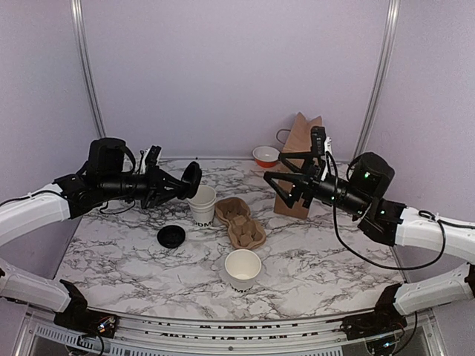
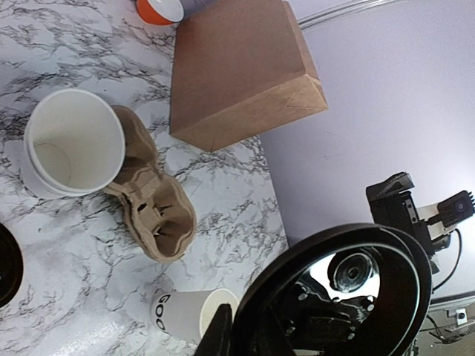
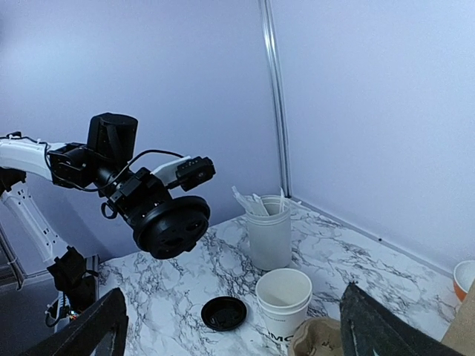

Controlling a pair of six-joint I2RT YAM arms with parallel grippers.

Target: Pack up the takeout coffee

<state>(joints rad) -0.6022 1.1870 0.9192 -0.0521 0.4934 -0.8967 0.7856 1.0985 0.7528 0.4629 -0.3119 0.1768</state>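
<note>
My left gripper (image 1: 180, 182) is shut on the edge of a black plastic lid (image 1: 192, 178), held on edge in the air just left of and above a lidless white paper cup (image 1: 202, 204). That lid (image 2: 341, 297) fills the lower right of the left wrist view. A second lidless cup (image 1: 243, 268) with dark lettering stands nearer the front. Another black lid (image 1: 171, 236) lies flat on the table. No cup wears a lid, so the takeout coffee as such does not show. My right gripper (image 1: 286, 182) hovers open and empty in front of the brown paper bag (image 1: 300, 163).
A brown cardboard cup carrier (image 1: 239, 221) lies between the two cups. An orange bowl (image 1: 266, 156) sits at the back beside the bag. A taller white holder of utensils (image 3: 269, 230) stands behind the far cup (image 3: 283, 300). Walls close the back and sides.
</note>
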